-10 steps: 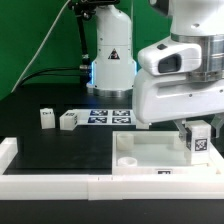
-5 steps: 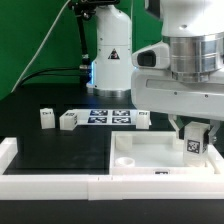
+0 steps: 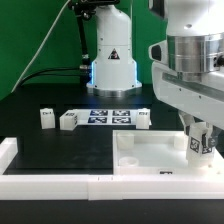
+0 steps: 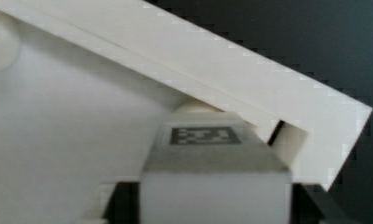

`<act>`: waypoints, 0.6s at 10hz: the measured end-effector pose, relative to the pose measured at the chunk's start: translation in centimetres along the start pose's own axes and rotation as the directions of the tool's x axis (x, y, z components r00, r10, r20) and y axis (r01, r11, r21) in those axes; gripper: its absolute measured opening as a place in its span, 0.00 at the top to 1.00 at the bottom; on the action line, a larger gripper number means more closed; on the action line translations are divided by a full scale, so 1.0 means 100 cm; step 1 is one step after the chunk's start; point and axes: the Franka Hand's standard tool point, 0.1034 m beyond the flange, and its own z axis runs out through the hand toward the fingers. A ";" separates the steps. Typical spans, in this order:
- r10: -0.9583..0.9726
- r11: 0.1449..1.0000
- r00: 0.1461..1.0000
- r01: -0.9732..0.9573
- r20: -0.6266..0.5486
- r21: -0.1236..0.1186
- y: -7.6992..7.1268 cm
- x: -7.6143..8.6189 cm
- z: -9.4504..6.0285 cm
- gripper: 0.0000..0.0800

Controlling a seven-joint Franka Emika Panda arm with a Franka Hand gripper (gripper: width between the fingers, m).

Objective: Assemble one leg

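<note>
My gripper (image 3: 199,140) is shut on a leg (image 3: 199,146), a stubby white post with a black-and-white tag on its side. It holds the leg upright low over the right end of the large white square panel (image 3: 150,152); whether the two touch I cannot tell. In the wrist view the leg (image 4: 209,165) fills the space between the dark fingers (image 4: 130,203), its tag facing the camera, close to the panel's raised edge (image 4: 218,70). Three more legs (image 3: 47,118) (image 3: 68,120) (image 3: 143,118) lie on the black table.
The marker board (image 3: 108,116) lies behind the panel, in front of the robot base (image 3: 112,60). A white L-shaped frame (image 3: 50,183) borders the table's front and the exterior view's left.
The gripper has kept the leg over the panel's right end. The loose legs have not moved.
</note>
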 end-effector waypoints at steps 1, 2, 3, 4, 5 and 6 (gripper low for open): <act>-0.056 0.998 0.998 0.056 -0.002 0.000 0.000 0.000 0.000 0.43; -0.198 0.980 0.980 0.198 -0.004 0.000 0.000 0.000 0.000 0.24; -0.308 0.951 0.951 0.308 -0.005 -0.004 -0.001 -0.003 0.000 0.24; -0.441 0.898 0.898 0.441 -0.009 -0.016 -0.003 -0.006 0.000 0.20; -0.538 0.843 0.843 0.538 -0.009 -0.016 -0.003 -0.007 0.000 0.20; -0.652 0.758 0.758 0.652 -0.008 -0.019 -0.003 -0.007 0.000 0.19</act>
